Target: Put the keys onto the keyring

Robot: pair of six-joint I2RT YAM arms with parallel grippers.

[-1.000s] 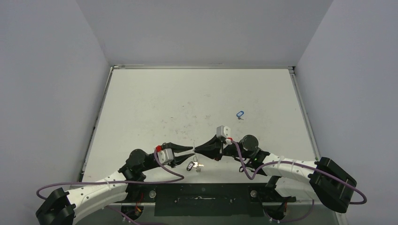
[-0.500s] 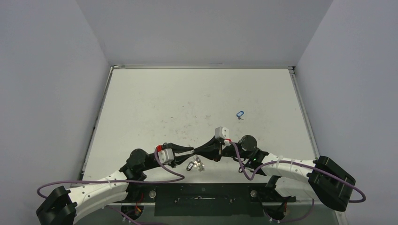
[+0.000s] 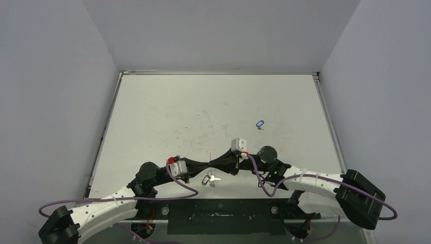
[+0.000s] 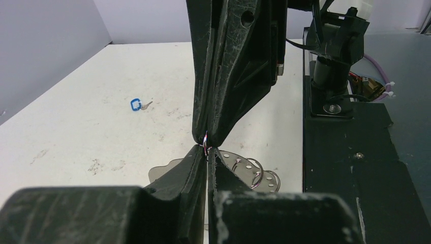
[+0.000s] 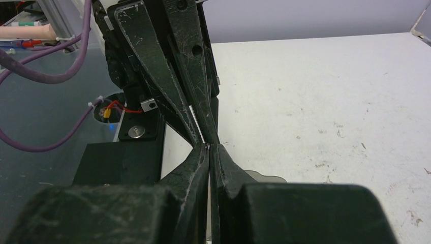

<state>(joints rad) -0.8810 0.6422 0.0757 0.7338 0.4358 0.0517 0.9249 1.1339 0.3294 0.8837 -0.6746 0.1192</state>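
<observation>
Presently catalogued, all placed against the keyring (image 4: 227, 158). Held up off the table (image 3: 213, 101), wire loops (image 4: 256, 175) set along its rim.

- Directly above the keyring: left gripper (image 4: 206, 152), pinched tight.
- Also above the keyring: right gripper (image 5: 209, 148), pinched tight, tip to tip with the left.
- At that meeting point: small wire loop (image 4: 205, 144), nipped (by both pairs of tips, as far as can be told).
- At the keyring, just under the tips: dark-headed key (image 3: 206, 179); attached or merely touching, cannot tell.
- Well apart from the keyring, farther out and rightward: blue-headed key (image 3: 259, 123), alone.
</observation>
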